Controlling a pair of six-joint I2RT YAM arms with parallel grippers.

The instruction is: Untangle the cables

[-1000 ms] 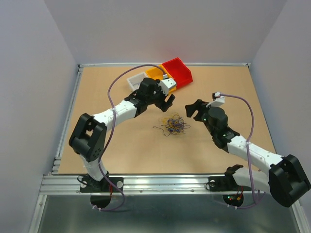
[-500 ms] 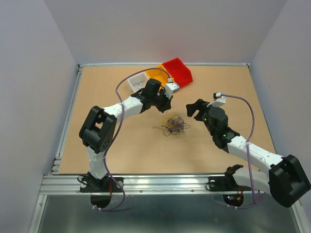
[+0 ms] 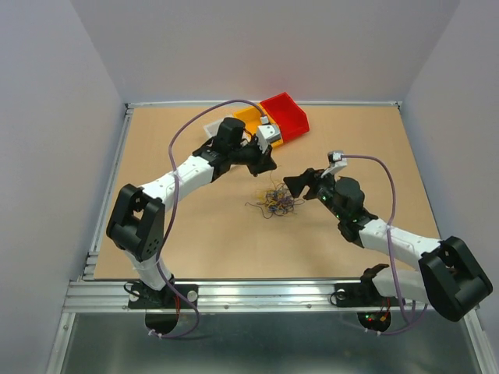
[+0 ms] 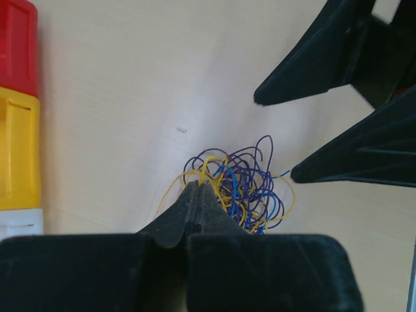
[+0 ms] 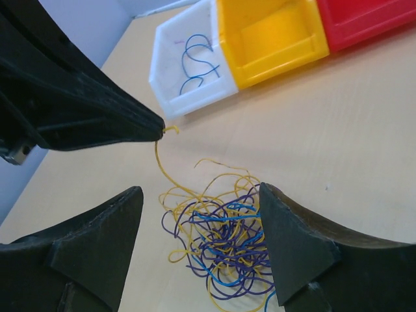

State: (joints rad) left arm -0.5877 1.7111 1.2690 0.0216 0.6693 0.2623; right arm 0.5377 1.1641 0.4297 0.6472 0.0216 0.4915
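- Top external view puts the tangle of cables (image 3: 277, 201) on the bare wooden table (image 3: 195, 234), a loose knot of blue, yellow and dark purple strands lying between the two arms.
- Just beyond the tangle, on its bin side, the left gripper (image 5: 161, 132) has its jaws pressed fully together.
- The very tips of those jaws pinch the end of one yellow cable (image 5: 156, 156).
- From the tips, this yellow cable drops in a gentle curve and runs into the tangle, where its other end is lost among the strands.
- To the right of the tangle and well above it, the right gripper (image 5: 198, 192) has its jaws spread wide, one finger on either side of the knot, and it holds nothing.
- Whether those fingers touch any strand cannot be told.
- Farther behind the tangle stand a white bin (image 5: 162, 68), a yellow bin (image 5: 273, 36) and a red bin (image 5: 364, 19), side by side in one row.
- Well apart from the tangle, a curled blue cable (image 5: 195, 58) lies inside the white bin.
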